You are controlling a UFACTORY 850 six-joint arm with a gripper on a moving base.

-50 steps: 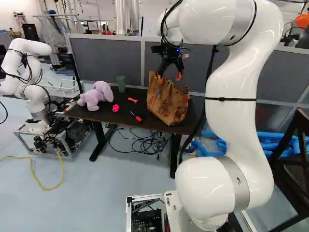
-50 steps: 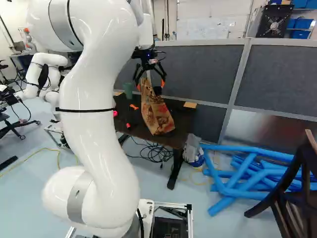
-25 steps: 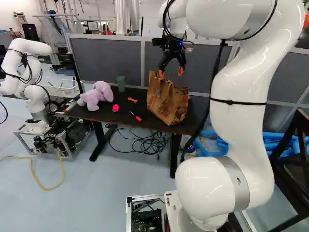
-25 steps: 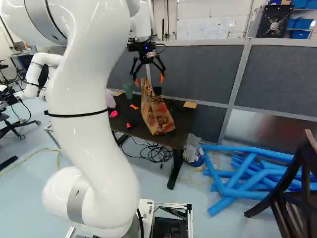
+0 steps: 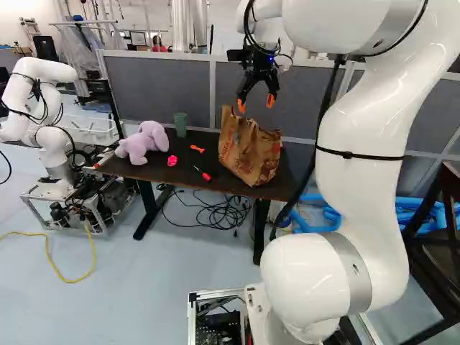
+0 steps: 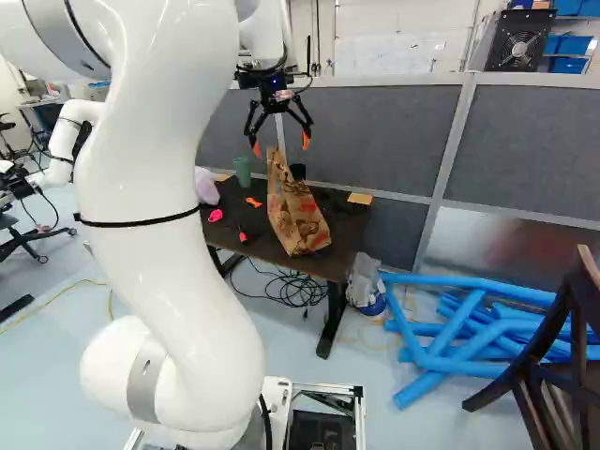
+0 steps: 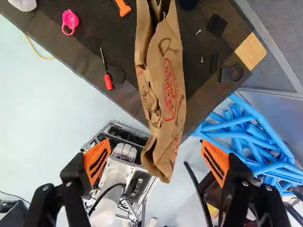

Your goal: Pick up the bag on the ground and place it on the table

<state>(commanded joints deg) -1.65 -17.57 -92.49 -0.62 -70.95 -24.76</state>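
1 brown paper bag (image 7: 163,90) stands on the worktop (image 7: 118,42), tilted, below the gripper (image 6: 281,144); in the wrist view it lies ahead of the gripper, its nearest end reaching toward the space between the 2 fingers. Gripper: spread wide, its 2 orange pads (image 7: 97,158) apart from the bag, which is not gripped.

Ahead of the gripper and to 1 side of the bag: a red-handled screwdriver (image 7: 108,81), a pink ring-shaped piece (image 7: 70,20) and an orange-handled tool (image 7: 123,7). Ahead of the gripper, on the bag's opposite side: a black square (image 7: 217,25), a black flat piece (image 7: 232,74) and a tan board (image 7: 251,51) at the worktop's edge. Farther from the gripper, on the same worktop: a purple plush toy (image 5: 147,144) and a green cup (image 5: 180,123).

Lower than the gripper, beneath the worktop: black coiled cable (image 5: 219,213). Beyond the worktop, on the gripper's tan-board side: blue tubes (image 7: 251,137). Well apart from the gripper, at the left of the left base view: another robot (image 5: 36,93).
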